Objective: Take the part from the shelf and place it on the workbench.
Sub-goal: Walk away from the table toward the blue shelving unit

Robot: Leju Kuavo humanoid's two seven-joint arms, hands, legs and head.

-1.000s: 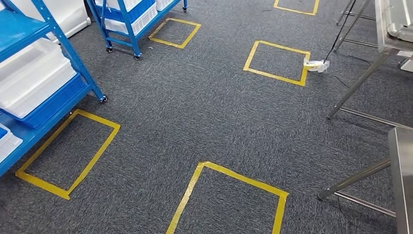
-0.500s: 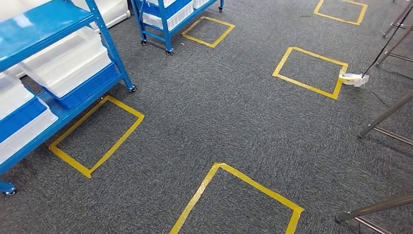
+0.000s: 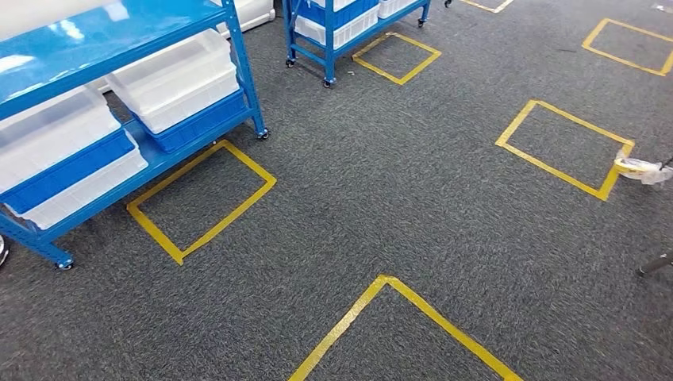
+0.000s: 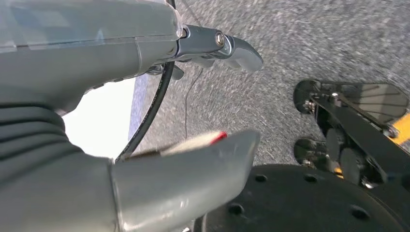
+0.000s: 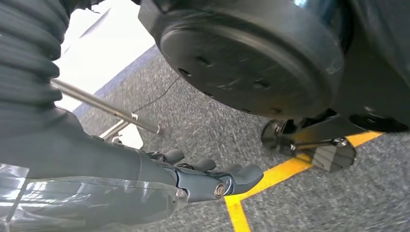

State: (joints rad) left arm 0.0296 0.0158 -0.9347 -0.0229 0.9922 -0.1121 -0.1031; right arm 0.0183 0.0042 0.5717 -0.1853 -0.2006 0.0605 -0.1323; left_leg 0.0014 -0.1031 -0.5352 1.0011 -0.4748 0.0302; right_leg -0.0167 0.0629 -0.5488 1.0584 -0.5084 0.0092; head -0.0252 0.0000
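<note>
From the head camera I see grey carpet [image 3: 381, 190] marked with yellow tape squares [image 3: 202, 200]. A blue shelf [image 3: 95, 32] on wheels stands at the left, carrying white trays [image 3: 178, 75] nested in blue ones. A second blue shelf [image 3: 349, 24] stands further back, also with trays. I can't make out the part itself in any tray. A scrap of tape and clear plastic [image 3: 641, 170] lies at the corner of the right-hand square.

My left wrist camera gives what the head misses: the left hand [image 4: 193, 96] hanging over the carpet, thumb and fingers apart, nothing between them.

The right wrist camera shows the right hand [image 5: 203, 176], fingers extended loosely and holding nothing, above a yellow tape line [image 5: 270, 181]. A metal leg [image 5: 106, 108] runs across the carpet behind it.
</note>
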